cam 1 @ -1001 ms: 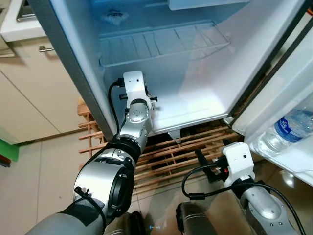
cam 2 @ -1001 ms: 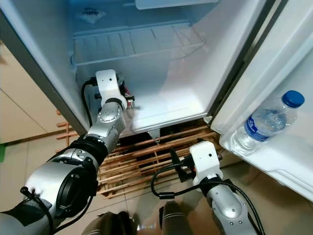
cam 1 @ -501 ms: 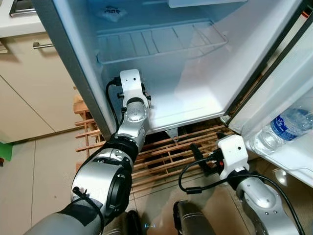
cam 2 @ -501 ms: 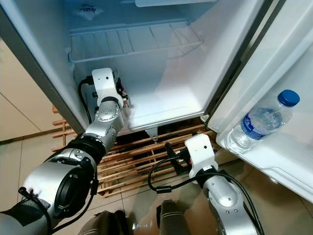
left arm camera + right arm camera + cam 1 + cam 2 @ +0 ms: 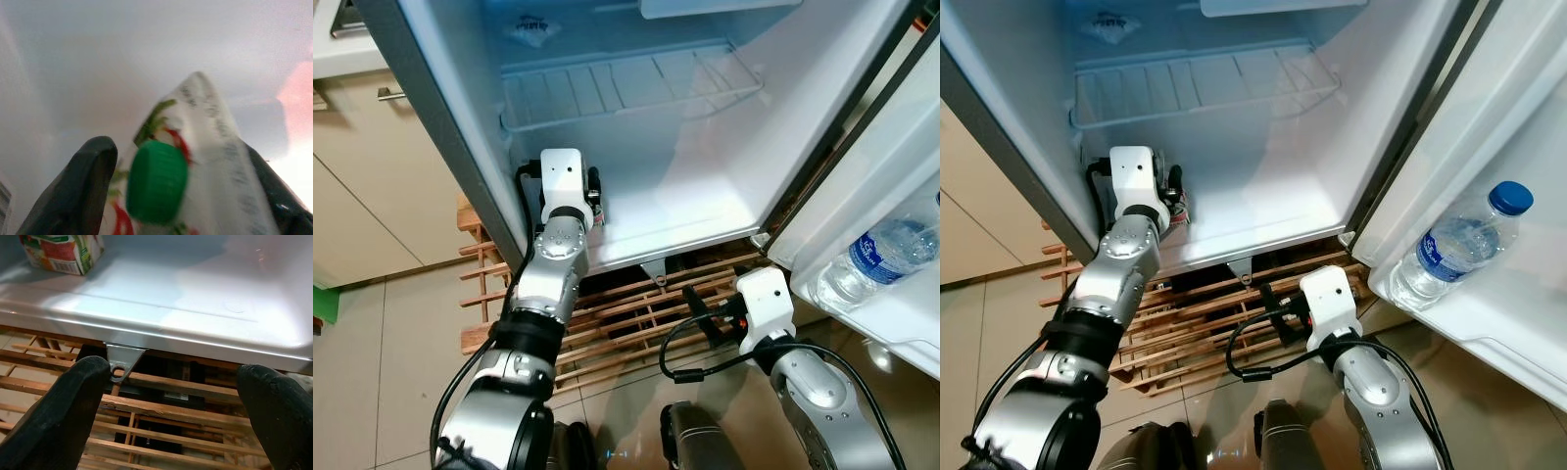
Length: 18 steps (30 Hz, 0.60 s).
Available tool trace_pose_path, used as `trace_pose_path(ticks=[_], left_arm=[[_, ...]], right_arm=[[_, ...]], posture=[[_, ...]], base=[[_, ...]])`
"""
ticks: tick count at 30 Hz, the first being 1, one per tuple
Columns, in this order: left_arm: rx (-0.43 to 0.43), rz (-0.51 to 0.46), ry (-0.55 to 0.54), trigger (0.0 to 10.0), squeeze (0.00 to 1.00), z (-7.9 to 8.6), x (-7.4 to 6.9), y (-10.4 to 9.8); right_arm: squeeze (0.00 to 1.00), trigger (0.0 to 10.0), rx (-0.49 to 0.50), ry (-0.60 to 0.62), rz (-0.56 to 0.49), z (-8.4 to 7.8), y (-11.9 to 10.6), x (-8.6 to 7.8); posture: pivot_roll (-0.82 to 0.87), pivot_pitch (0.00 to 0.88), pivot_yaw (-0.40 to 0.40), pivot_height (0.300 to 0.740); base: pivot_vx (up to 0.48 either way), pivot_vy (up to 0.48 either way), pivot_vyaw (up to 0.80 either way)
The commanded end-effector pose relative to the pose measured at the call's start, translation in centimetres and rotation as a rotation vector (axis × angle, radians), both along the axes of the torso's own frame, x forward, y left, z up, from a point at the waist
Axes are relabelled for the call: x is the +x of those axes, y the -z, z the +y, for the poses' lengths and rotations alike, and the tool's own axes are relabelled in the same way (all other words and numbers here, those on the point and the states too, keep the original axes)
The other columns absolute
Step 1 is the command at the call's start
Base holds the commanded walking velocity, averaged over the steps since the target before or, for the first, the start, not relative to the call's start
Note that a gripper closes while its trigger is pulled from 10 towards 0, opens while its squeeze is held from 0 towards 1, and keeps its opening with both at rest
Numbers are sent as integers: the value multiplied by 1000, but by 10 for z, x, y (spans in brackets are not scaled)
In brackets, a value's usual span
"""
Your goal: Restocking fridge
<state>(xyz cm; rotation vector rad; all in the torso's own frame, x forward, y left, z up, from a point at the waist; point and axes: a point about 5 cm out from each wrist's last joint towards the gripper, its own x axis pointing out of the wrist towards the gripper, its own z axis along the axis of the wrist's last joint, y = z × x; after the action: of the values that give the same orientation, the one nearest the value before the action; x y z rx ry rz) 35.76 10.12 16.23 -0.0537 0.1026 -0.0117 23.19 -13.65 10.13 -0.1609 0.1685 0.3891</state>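
white carton (image 5: 195, 161) with a green cap (image 5: 156, 181) sits pinched between the two black fingers (image 5: 83, 191) of my left gripper (image 5: 181, 196), the cap facing my wrist camera and the carton's peaked top pointing away from it. from my head i see that same left gripper (image 5: 594, 186) pushed into the open fridge (image 5: 705, 196), low at the floor of the compartment and under the wire shelf (image 5: 626, 83), but the carton itself is mostly hidden behind my wrist there, with just a bit of red at the fingertips.

my right gripper (image 5: 705, 315) hangs outside and below the fridge, over the wooden slat pallet (image 5: 626, 313) it stands on, fingers spread wide with nothing between them. its wrist camera looks between those fingers (image 5: 58, 416) at the front lip of the fridge floor and, far back in the corner, the bottom of the carton (image 5: 61, 252) resting on that white floor, which my head views don't show.

off to my right, a water bottle (image 5: 1454, 245) with a blue cap lies tilted in the door rack (image 5: 1489, 323).
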Motion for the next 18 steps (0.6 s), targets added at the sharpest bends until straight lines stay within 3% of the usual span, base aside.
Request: trace_pose_path(ticks=[1, 9, 12, 14, 18], left_arm=[[-3, -29, 4, 10000, 1000, 11, -7, -16], [17, -83, 91, 10000, 1000, 11, -17, -43], [50, -44, 118, 10000, 1000, 18, -26, -44], [90, 12, 113, 10000, 1000, 31, -38, -39], [97, 19, 149, 10000, 1000, 39, -49, -42]], right_arm=[[0, 10000, 3, -10, 0, 1, 2, 3], [0, 10000, 12, -21, -20, 6, 2, 12], [0, 10000, 15, -26, -25, 8, 3, 15], [0, 10000, 16, -27, -25, 7, 4, 15], [0, 10000, 23, -22, -24, 6, 5, 16]], posture=[[-222, 107, 45, 716], [-191, 68, 55, 716], [-181, 56, 62, 716], [-168, 50, 69, 716], [-148, 45, 73, 716]], base=[[0, 0, 0], [0, 0, 0], [0, 0, 0], [0, 0, 0], [0, 0, 0]])
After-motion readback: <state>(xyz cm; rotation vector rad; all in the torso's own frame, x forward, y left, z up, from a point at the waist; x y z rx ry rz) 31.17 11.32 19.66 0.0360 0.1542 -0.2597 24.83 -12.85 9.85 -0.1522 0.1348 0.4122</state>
